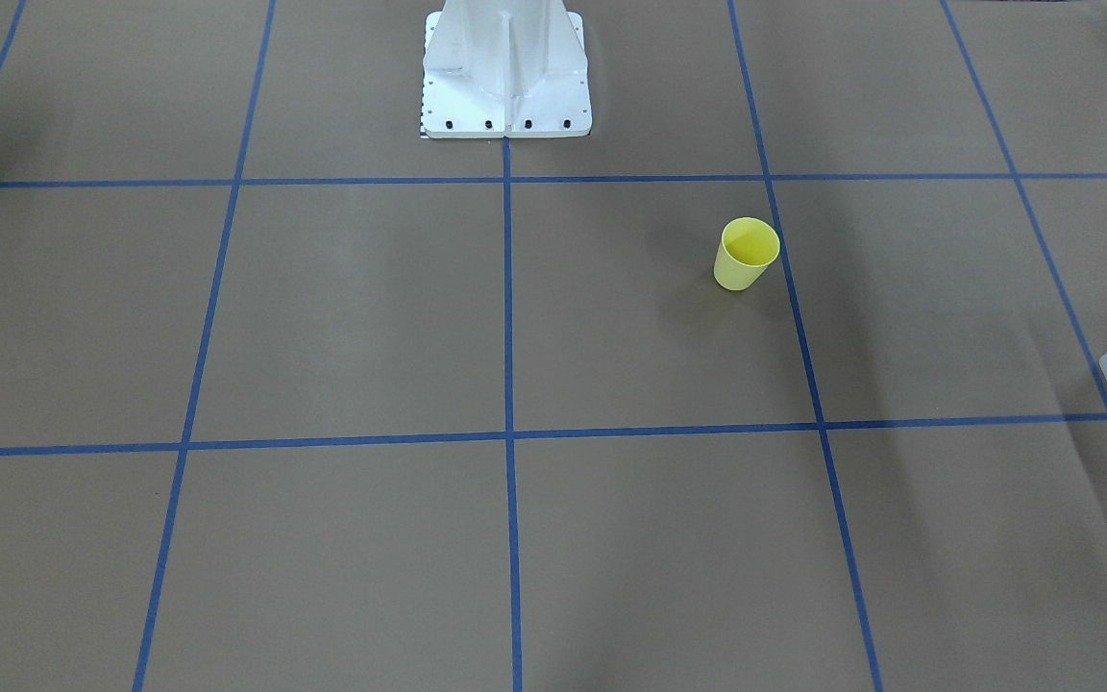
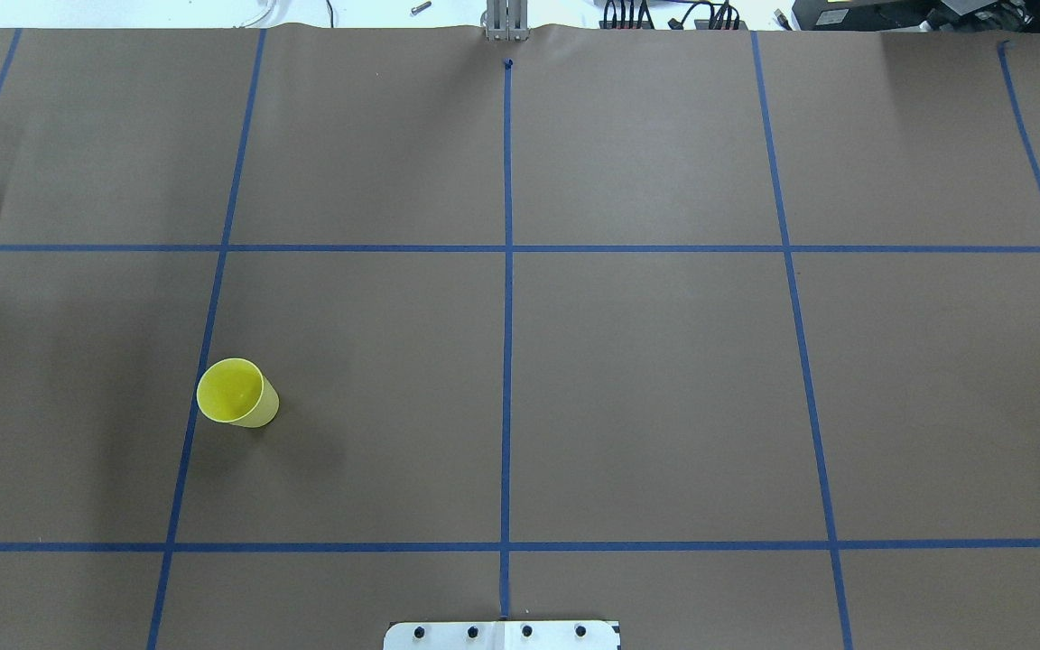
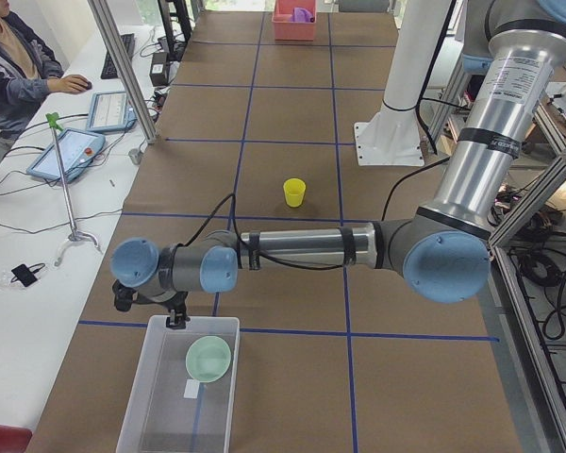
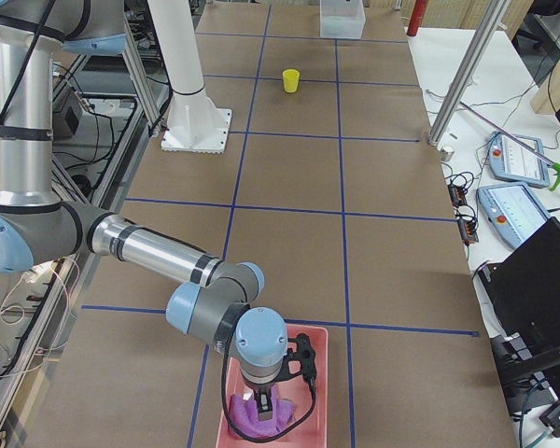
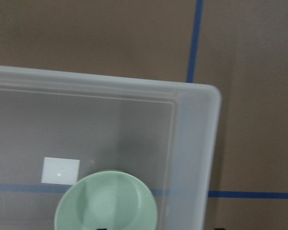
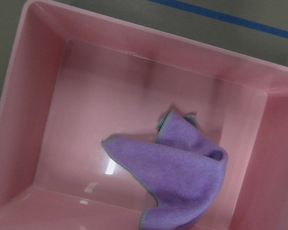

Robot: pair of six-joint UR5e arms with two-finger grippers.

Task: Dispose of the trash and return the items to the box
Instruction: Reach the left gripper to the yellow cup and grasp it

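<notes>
Inside box point(image 5: 197, 143), bowl point(image 5: 108, 201) (pale green)

Bright, even light; soft shadows; glare in pink bin point(image 6: 38, 96); box point(image 5: 197, 143) slightly blurred

The brown paper-covered table point(image 2: 664, 379) is ruled into big squares by blue tape lines point(image 2: 507, 361). A small plastic cup point(image 2: 236, 394) is bright yellow. The frosted-white translucent plastic box point(image 5: 194, 143) shows a pale mint-green round bowl point(image 5: 107, 203) and a white square sticker point(image 5: 60, 170). The glossy pink plastic bin point(image 6: 43, 96) carries a purple fuzzy cloth point(image 6: 177, 177) — grey-green stitched edge. The left robot arm point(image 3: 302, 247) is silver, capped pale blue.
</notes>
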